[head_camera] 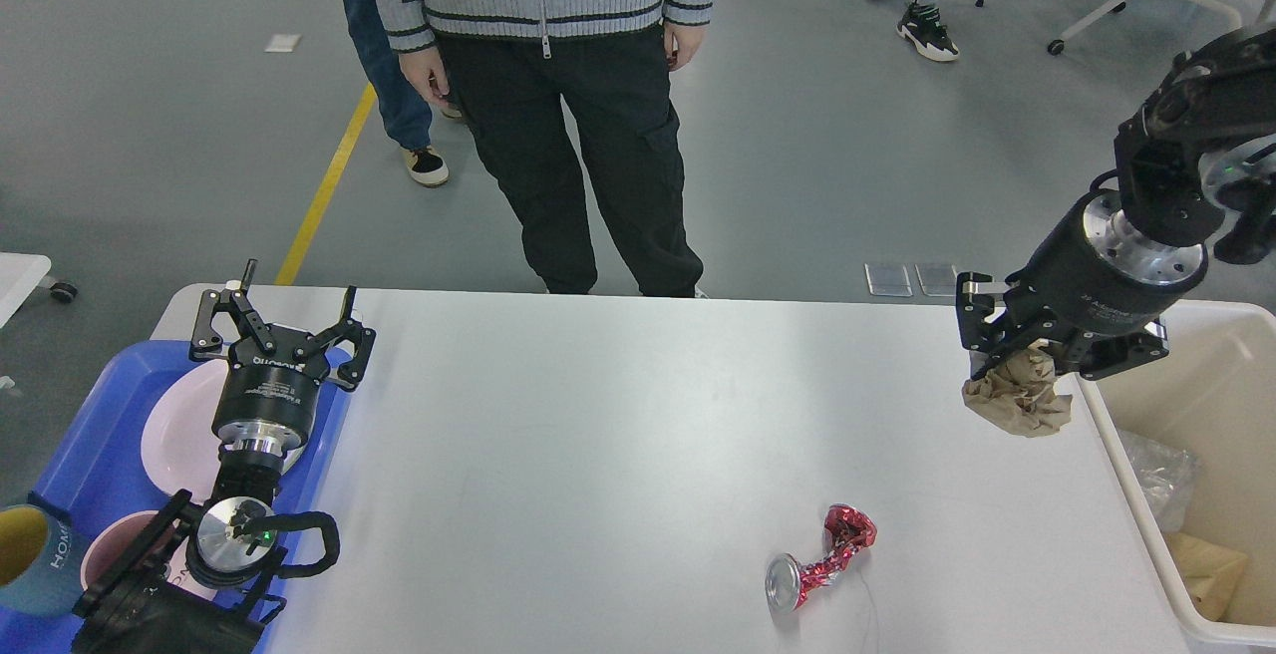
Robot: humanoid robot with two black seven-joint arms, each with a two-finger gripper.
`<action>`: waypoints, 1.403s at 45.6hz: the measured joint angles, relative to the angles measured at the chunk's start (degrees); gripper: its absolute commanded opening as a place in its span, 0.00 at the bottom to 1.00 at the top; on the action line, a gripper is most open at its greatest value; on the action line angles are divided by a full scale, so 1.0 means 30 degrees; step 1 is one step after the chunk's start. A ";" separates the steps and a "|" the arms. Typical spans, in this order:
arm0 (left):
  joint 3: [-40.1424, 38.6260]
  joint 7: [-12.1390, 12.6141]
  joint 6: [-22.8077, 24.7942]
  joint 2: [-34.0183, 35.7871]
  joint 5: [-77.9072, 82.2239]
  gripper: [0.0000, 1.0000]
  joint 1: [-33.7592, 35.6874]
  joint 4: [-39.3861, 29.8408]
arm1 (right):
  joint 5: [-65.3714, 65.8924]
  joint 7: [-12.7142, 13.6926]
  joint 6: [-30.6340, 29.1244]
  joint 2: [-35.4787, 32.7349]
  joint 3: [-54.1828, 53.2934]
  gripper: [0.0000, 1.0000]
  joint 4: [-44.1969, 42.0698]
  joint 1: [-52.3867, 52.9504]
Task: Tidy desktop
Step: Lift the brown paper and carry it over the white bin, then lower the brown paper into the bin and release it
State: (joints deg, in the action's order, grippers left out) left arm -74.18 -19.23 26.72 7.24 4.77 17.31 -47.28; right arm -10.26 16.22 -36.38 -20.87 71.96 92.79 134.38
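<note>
right gripper (pixel 1017 363) jaws clamped on crumpled brown paper (pixel 1019 403), hanging above table (pixel 618 435) beside cream bin (pixel 1136 494). crushed red can (pixel 819 558) lies on table left of bin. left gripper (pixel 282 323) jaws spread, over blue tray (pixel 90 455).
</note>
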 measured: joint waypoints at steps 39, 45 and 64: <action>0.0000 -0.0017 0.0000 0.0001 0.0011 0.96 0.0000 0.0000 | 0.2555 -0.2170 0.4518 -0.5379 0.2500 0.00 -0.7711 -0.8501; 0.0000 -0.0016 0.0000 0.0000 0.0009 0.96 0.0000 0.0000 | 0.2568 -0.2530 0.4658 -0.5717 0.0770 0.00 -1.1691 -1.2918; 0.0000 -0.0011 0.0000 0.0002 0.0008 0.96 0.0000 0.0000 | 0.2500 -0.2563 1.0508 -0.3375 -0.6562 0.00 -2.2936 -2.8085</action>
State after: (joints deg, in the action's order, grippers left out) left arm -74.18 -19.27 26.72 7.24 4.79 17.31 -47.28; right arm -2.76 8.53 -4.86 -31.00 52.28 23.98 50.12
